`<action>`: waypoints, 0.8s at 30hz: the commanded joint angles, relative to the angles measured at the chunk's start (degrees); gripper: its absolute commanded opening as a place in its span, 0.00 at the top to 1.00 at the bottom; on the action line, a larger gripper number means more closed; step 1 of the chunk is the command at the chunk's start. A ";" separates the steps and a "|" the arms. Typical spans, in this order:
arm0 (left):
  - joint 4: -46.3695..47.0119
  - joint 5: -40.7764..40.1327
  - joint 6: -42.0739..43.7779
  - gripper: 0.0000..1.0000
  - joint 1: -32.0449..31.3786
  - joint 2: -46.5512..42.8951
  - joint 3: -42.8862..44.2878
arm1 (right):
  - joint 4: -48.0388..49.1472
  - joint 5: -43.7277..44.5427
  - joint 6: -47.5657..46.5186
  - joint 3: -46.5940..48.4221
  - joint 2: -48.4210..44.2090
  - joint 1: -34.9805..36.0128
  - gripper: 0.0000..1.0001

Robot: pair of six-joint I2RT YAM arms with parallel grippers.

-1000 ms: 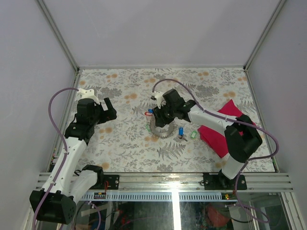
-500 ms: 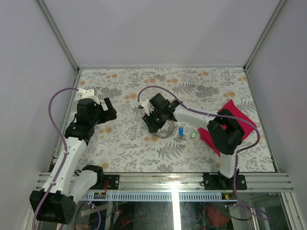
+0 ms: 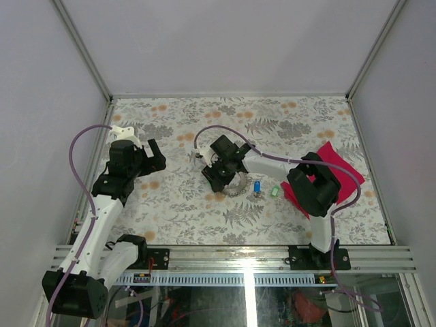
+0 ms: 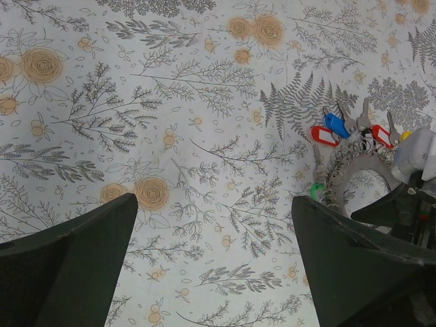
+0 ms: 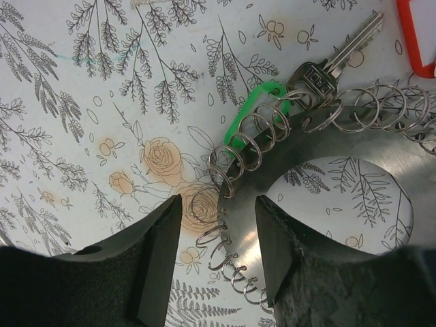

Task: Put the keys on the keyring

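The keyring [image 3: 236,185] is a large grey metal ring lying flat mid-table, with small split rings and coloured tags on its rim. Two loose keys lie just right of it, one blue-headed [image 3: 257,186] and one green-headed [image 3: 273,192]. My right gripper [image 5: 218,252] is open and straddles the band of the keyring [image 5: 300,146] on its left side: one finger is inside the hole, the other outside with a gap. My left gripper [image 4: 214,272] hangs wide open over bare cloth, left of the keyring [image 4: 357,167], and holds nothing.
A red cloth [image 3: 329,158] lies at the right, partly under my right arm's elbow. A green tag [image 5: 255,109], a silver key [image 5: 334,61] and a red tag [image 5: 415,41] hang on the ring's rim. The floral table cover runs to walls on three sides.
My right gripper has swung left and down onto the ring's left rim, and its elbow has folded in over the red cloth. The left arm has not moved.
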 commanded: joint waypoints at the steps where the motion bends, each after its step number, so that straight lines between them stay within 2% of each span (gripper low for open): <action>1: 1.98 0.78 1.09 0.00 0.17 -0.59 -0.46 | 0.84 -0.52 -1.46 2.63 1.56 0.17 0.46; 24: 2.03 0.82 1.24 0.00 0.18 -0.76 -0.60 | -0.96 -3.68 -3.24 3.99 4.78 0.19 0.49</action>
